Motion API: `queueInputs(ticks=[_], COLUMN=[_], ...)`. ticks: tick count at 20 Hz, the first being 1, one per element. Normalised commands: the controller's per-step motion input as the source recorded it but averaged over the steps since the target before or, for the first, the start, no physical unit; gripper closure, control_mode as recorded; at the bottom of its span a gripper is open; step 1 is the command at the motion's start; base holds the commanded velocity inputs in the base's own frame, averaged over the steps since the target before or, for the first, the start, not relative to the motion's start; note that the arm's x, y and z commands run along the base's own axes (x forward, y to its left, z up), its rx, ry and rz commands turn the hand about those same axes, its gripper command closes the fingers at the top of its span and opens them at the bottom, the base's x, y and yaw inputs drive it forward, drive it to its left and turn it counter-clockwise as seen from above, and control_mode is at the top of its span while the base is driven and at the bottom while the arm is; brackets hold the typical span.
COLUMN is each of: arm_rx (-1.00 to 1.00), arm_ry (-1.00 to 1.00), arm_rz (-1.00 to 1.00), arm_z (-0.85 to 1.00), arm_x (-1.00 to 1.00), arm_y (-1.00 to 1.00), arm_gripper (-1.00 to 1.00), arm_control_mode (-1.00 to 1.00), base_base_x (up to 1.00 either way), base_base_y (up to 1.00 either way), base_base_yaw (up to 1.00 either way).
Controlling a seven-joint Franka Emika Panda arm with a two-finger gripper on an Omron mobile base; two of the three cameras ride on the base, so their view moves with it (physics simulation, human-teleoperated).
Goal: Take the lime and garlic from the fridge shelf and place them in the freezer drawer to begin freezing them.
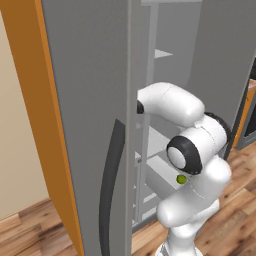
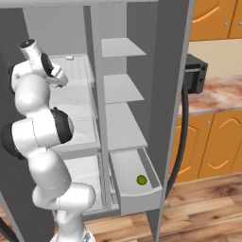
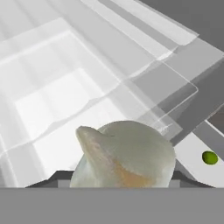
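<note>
In the left base view, lay in the freezer drawer [image 1: 162, 175]: lime [image 1: 181, 179]. In the right base view, reached over the fridge shelf [image 2: 78, 71]: gripper [image 2: 60, 79]. In the hand view, closed on garlic [image 3: 124, 155].

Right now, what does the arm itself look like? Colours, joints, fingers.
The arm is glossy white, built of rounded, bulging segments with dark black bands at the joints; one joint shows a white round cap ringed in black. No cables or markings show on it. The gripper has two small dark fingertips, barely visible at the edge of the hand view.
</note>
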Motion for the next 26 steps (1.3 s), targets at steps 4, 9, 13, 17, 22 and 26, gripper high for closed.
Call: queueInputs(ticks=[4,9,13,17,22,26], arm_rx=[0.02,0.02,0.01,0.01,0.02,0.04], arm_ry=[0.0,0.16,0.3,0.33,0.31,0.26], arm_rz=[0.0,-0.07,-0.21,-0.3,-0.41,-0.36], arm_z=[0.0,0.0,-0.08,-0.11,-0.15,-0.45], arm_x=[-1.0,-1.0,-1.0,-0.95,-0.46,-0.1], arm_y=[-0.02,-0.43,-0.84,-1.0,-1.0,-1.0], arm_gripper=[1.0,1.0,1.0,1.0,1.0,1.0], arm_control_mode=[-1.0,-1.0,-1.0,-1.0,-1.0,-1.0], base_base_x=[0.0,0.0,0.0,0.0,0.0,0.0], base_base_y=[0.0,0.0,0.0,0.0,0.0,0.0], base_base_yaw=[0.0,0.0,0.0,0.0,0.0,0.0])
